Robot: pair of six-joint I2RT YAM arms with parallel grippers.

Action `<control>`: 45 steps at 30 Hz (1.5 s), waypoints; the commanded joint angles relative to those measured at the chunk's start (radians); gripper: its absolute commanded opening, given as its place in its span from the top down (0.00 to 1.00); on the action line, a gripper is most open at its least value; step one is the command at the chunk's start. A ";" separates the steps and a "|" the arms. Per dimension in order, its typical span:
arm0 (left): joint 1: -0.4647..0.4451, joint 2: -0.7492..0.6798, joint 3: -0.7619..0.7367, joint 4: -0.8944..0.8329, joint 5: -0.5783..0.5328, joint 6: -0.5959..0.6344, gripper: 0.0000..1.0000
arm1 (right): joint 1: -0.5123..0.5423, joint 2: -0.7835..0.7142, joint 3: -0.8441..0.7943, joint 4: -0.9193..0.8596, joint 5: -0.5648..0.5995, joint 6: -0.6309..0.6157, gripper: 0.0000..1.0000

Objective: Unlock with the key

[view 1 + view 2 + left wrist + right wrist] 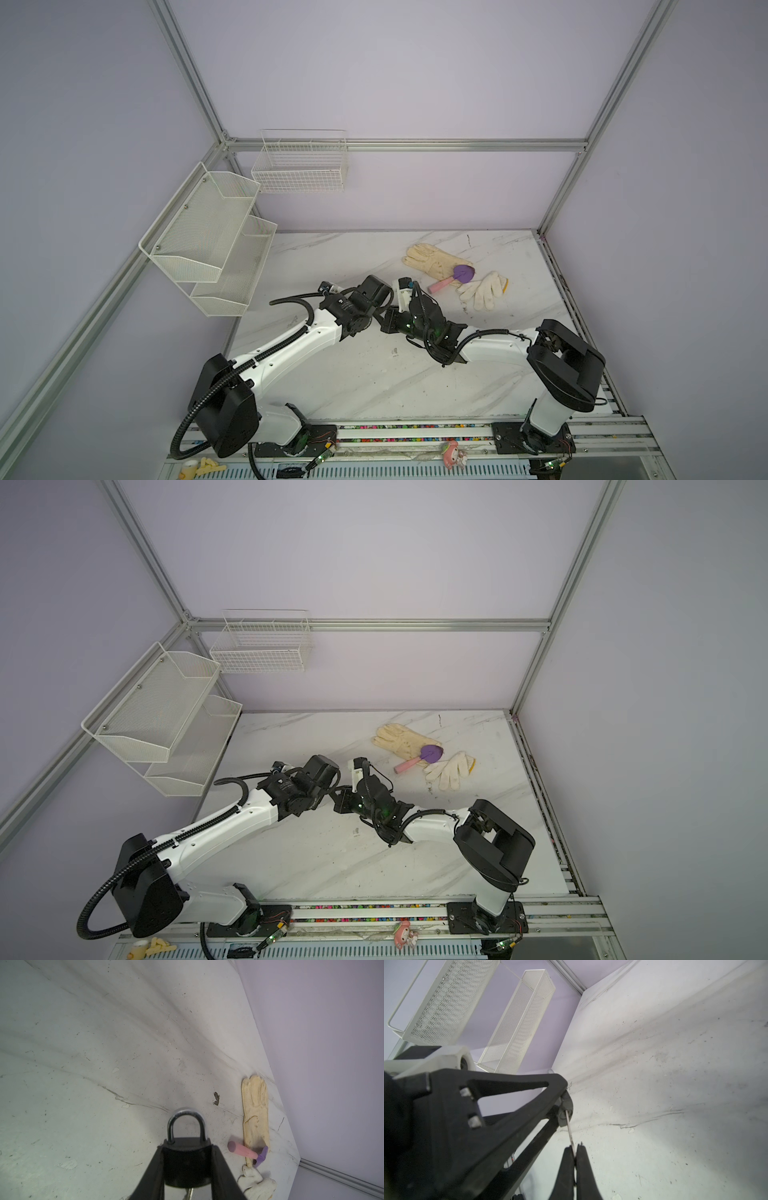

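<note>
Plenty of bare table [374, 382] is left in front of both sets of jaws, so room isn't the issue here. Past the left gripper [187, 1148], beyond the shackle [185, 1113], nothing but scuffed marble is seen up to the table's far edge and the wall [332, 1043]. Off to one side of those jaws, close to that edge, a cream glove [256, 1109], a pink-handled toy shovel [243, 1150] and a white knit glove [257, 1183] are bunched together, with the shovel laid across the cream one. Beyond the right gripper [574, 1149], a mesh rack [517, 1022] is hung on the wall, well clear of the tabletop.

The left jaws are spread partway and clamped on the black body of the padlock [186, 1165]. Its shackle is pointed away from the wrist and seated on both legs. The right jaws are pressed nearly together, with the key [569, 1126] pinched by its end between them. The key's tip is met by the keyway on the padlock's underside. How deep it's gone can't be told.
</note>
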 commanded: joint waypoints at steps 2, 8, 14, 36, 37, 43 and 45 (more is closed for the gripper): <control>-0.035 -0.003 -0.038 -0.135 0.079 0.038 1.00 | -0.002 -0.054 0.112 -0.006 0.166 -0.091 1.00; -0.015 0.009 -0.021 -0.126 0.107 0.073 1.00 | 0.023 -0.018 0.095 0.017 0.163 -0.156 1.00; 0.004 -0.020 -0.014 -0.054 0.217 0.097 1.00 | 0.083 0.037 0.109 -0.031 0.198 -0.223 1.00; -0.048 -0.024 -0.061 -0.064 0.275 0.153 1.00 | 0.059 0.021 0.097 0.083 0.192 -0.197 1.00; -0.047 -0.028 -0.060 -0.055 0.284 0.154 1.00 | 0.060 0.025 0.086 0.100 0.181 -0.220 1.00; -0.009 -0.067 -0.048 -0.058 0.304 0.197 1.00 | 0.044 -0.032 0.032 0.092 -0.073 0.021 1.00; 0.004 -0.083 -0.043 -0.072 0.292 0.212 1.00 | 0.057 -0.056 0.024 -0.023 -0.054 0.081 1.00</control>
